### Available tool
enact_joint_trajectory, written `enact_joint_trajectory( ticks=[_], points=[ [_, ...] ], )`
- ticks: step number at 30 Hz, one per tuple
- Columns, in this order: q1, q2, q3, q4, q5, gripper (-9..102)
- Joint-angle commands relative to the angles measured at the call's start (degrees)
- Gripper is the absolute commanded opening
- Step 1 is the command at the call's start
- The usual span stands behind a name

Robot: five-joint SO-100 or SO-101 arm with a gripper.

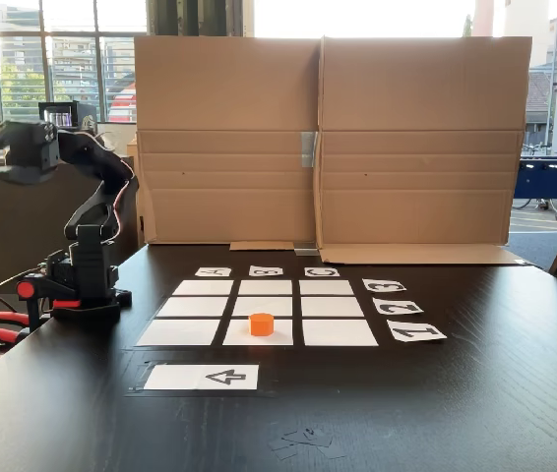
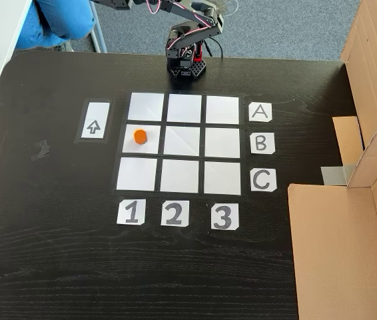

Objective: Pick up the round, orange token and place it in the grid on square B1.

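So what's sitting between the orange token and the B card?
In a fixed view, the token sits on one cell; between it and the B card lie two blank white grid cells, nothing on them.

We find the tabletop (image 2: 55,267) bare along its near edge and right side edge in a fixed view. The cardboard screen (image 1: 328,147) walls off the far edge, blocking any approach from behind. The arm (image 1: 82,246) stands folded at the left edge, raised clear of the grid (image 2: 184,143). Only the token (image 2: 140,137) rises from the grid; the paper cards lie flat.
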Motion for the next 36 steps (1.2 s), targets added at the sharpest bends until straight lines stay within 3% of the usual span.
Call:
enact_joint_trajectory(
  ticks=[1, 15, 24, 36],
  points=[
    [1.1, 5.6, 8.8, -0.5, 1.0, 0],
    [2.0, 28.3, 37.0, 4.4, 1.1, 0],
    [3.3, 38.5, 39.3, 9.9, 2.2, 0],
    [3.4, 38.5, 39.2, 9.9, 2.6, 0]
  ],
)
